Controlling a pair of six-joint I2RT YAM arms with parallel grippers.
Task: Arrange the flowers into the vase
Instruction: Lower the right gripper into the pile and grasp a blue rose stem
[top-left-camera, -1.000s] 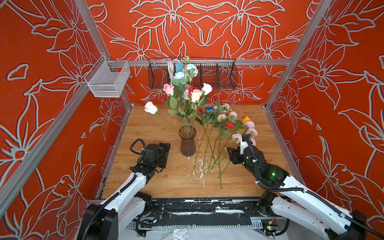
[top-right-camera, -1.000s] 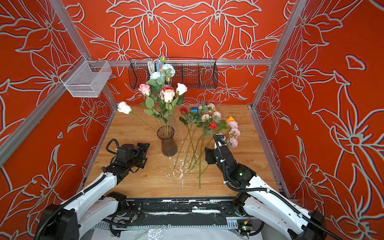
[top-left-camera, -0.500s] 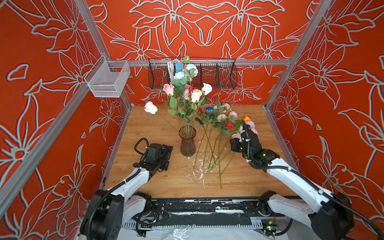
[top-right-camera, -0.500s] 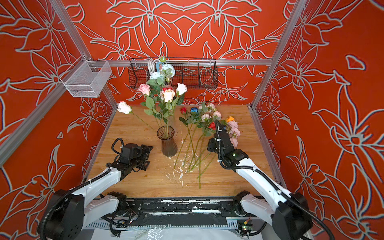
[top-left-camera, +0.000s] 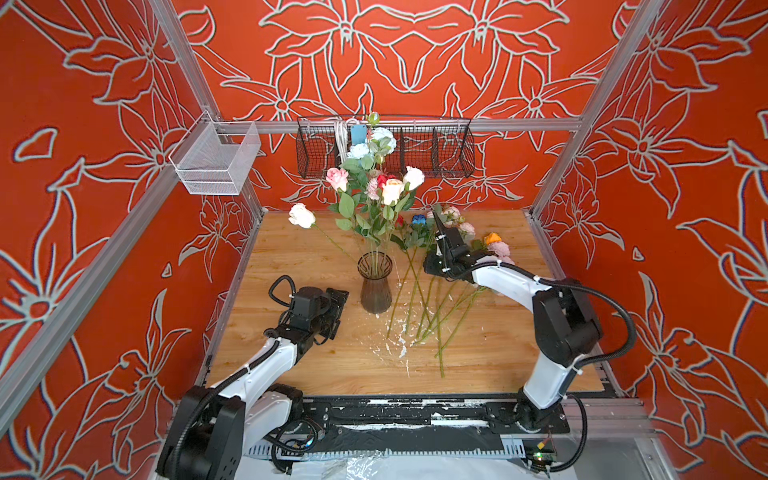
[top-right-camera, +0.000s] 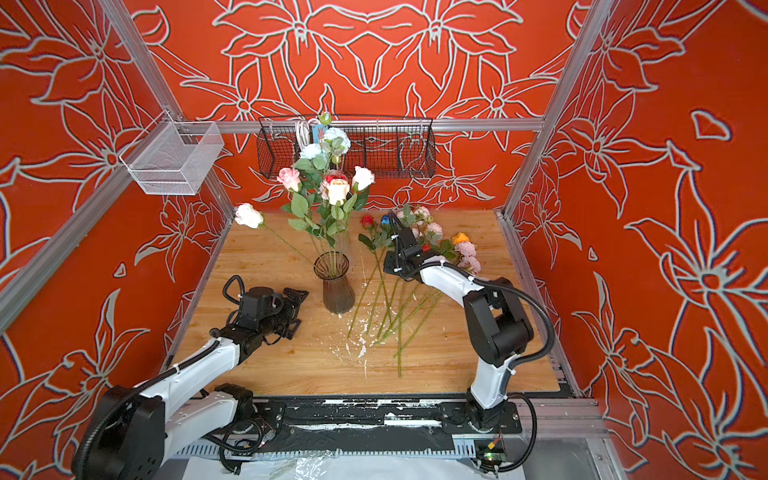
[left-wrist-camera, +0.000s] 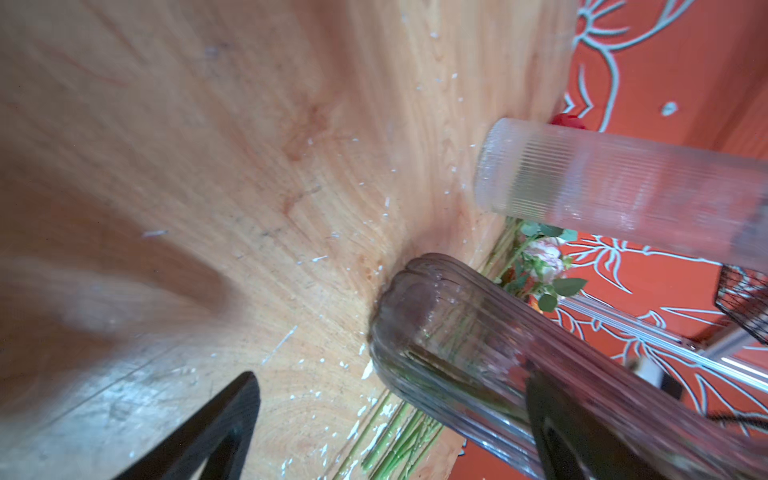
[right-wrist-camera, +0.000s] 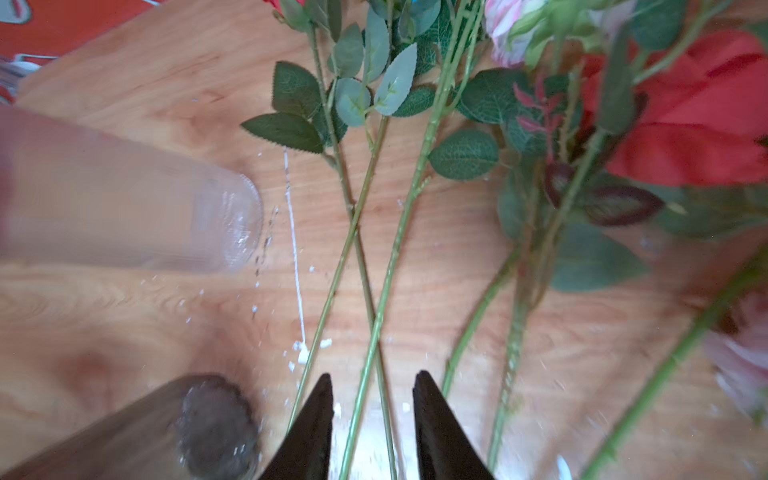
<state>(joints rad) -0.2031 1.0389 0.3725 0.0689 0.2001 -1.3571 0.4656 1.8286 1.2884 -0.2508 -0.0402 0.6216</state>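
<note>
A dark ribbed glass vase (top-left-camera: 375, 291) (top-right-camera: 338, 293) stands mid-table and holds several flowers (top-left-camera: 376, 189), with one white rose (top-left-camera: 301, 215) leaning out to the left. More flowers (top-left-camera: 419, 299) (right-wrist-camera: 415, 174) lie flat to its right, heads toward the back wall. My right gripper (top-left-camera: 435, 216) (right-wrist-camera: 374, 382) hovers above these with its jaws partly apart. Two crossed stems lie on the table below the gap, and nothing is gripped. My left gripper (top-left-camera: 340, 303) (left-wrist-camera: 390, 374) is wide open just left of the vase (left-wrist-camera: 457, 332), low near its base.
In the wrist views a clear ribbed glass cylinder (left-wrist-camera: 602, 187) (right-wrist-camera: 124, 199) stands close behind the dark vase. A black wire basket (top-left-camera: 436, 149) hangs on the back rail and a white mesh basket (top-left-camera: 216, 162) on the left one. White flecks dot the wooden tabletop (top-left-camera: 374, 353).
My right gripper has moved in from the right, back and down over the lying flowers, and its jaws have narrowed. The left gripper has edged right toward the vase.
</note>
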